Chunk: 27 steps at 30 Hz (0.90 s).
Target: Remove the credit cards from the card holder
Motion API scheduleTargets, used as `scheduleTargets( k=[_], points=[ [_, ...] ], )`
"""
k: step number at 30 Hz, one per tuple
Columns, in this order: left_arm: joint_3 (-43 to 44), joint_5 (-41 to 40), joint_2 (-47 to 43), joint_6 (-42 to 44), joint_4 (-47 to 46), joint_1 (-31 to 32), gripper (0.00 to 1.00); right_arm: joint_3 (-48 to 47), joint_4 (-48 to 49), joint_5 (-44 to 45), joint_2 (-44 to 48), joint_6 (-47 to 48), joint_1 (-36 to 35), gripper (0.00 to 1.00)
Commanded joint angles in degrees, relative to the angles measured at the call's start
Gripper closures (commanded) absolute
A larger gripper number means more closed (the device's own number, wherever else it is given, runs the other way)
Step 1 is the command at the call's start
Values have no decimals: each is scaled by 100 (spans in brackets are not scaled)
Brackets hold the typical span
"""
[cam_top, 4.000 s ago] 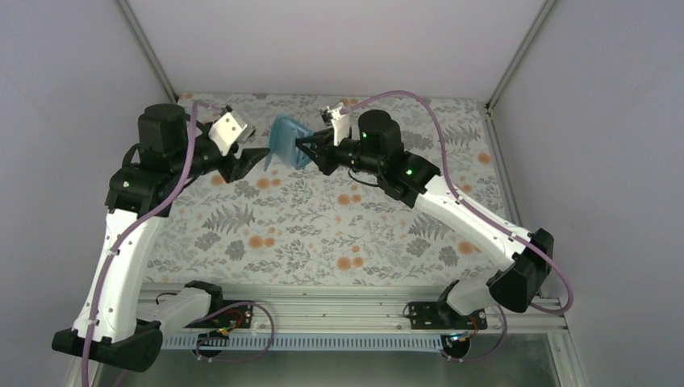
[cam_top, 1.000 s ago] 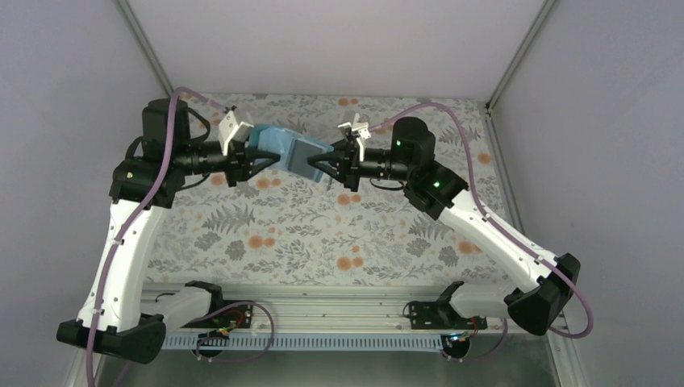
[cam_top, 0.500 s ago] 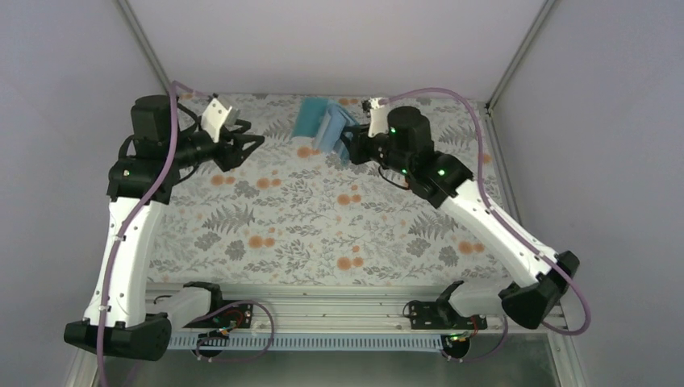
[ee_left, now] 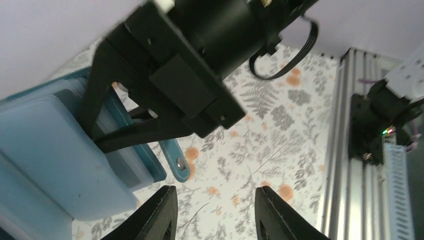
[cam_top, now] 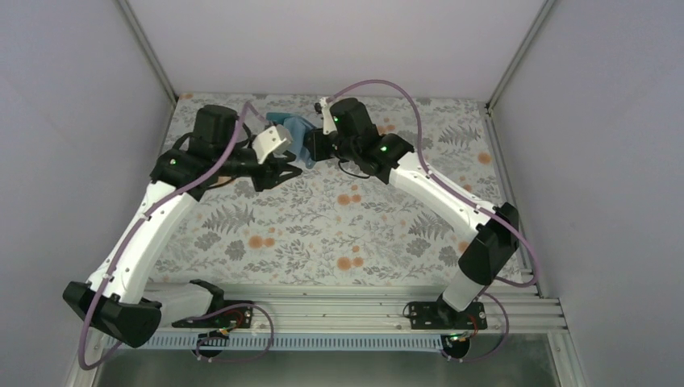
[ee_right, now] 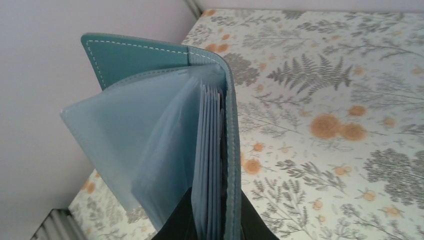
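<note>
Left arm (cam_top: 153, 218) and right arm (cam_top: 440, 197): white links, black joint housings; purple cable (cam_top: 387, 87) looping along each. Green lights (cam_top: 384, 147) on right arm; left gripper (ee_left: 215, 190) black, angular.

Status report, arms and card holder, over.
Right end effector shut on card holder, raised off cloth. Left end effector open, empty. Cards not visible.

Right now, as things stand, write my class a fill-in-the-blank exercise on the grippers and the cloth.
1. The right gripper is shut on the ___.
2. The left gripper has its jaws ___, with nothing between them.
3. The flowers printed on the cloth are ___.

Missing words: holder; open; orange.
</note>
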State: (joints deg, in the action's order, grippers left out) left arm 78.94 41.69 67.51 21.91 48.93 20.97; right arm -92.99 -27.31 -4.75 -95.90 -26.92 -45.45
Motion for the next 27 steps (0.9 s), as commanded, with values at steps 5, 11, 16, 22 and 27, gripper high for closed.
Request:
scheduleTargets(
  k=[5,11,16,22,27],
  points=[
    [211,-1405,361,451,-60,335,63,-315,468,-866,127,-170,-126,96],
    [328,-2021,515,410,-264,337,73,-279,543,-1146,173,-113,-125,96],
    [158,-3187,431,533,-485,337,76,-157,657,-1313,291,-125,-128,96],
    [80,-4465,394,590,-639,307,78,-39,699,-1395,447,-43,-130,96],
    [200,-4434,281,531,-527,187,78,14,594,-1468,553,176,-114,96]
  ],
)
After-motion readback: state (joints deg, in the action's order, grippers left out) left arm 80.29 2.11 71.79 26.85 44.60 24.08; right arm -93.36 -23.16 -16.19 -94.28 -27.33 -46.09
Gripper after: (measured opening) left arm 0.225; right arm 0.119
